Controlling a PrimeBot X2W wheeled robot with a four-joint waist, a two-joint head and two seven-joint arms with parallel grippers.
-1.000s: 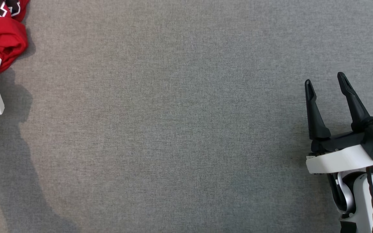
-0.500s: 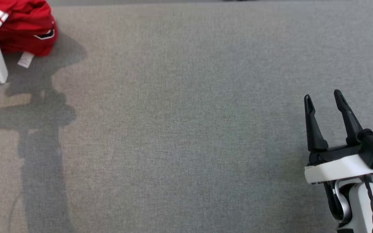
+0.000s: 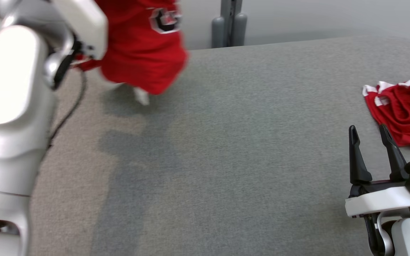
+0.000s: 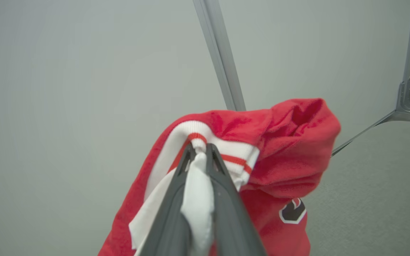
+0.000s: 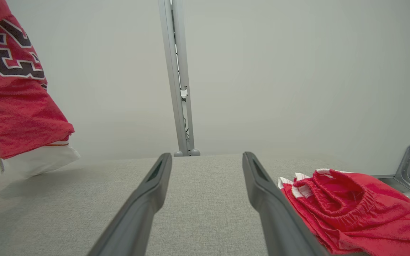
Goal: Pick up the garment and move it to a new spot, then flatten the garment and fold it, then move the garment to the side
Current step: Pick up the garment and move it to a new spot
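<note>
- Head view: my left arm (image 3: 12,89) stands raised at the left, and the jersey (image 3: 141,46) hangs just past it at the top, above the far left part of the grey table (image 3: 226,142); both arm and cloth are blurred
- Left wrist view: my left pincer (image 4: 199,147) is pinched almost closed on the jersey's white, red-striped rib (image 4: 235,151), with white cloth squeezed between the two fingers (image 4: 226,199)
- From that grip the red cloth droops to the right and downward, and a dark, white-edged badge (image 4: 293,211) shows on it
- Right wrist view: the jersey hangs at the upper left with dark numerals (image 5: 12,53) outlined in white; a white part at its lowest edge is close over the table, with a shadow beneath, and I cannot tell whether it touches
- My right pincer (image 3: 367,127) is at the near right of the table, its fingers spread wide with nothing between them, pointing toward the far edge
- Red shorts (image 3: 400,113) with white trim lie crumpled on the table at the far right, just beyond my right pincer and to its right; in the right wrist view my right finger overlaps their near edge, and I cannot tell whether it touches them
- A grey post (image 3: 229,21) stands upright behind the table's far edge against a pale wall (image 3: 315,17), between jersey and shorts
</note>
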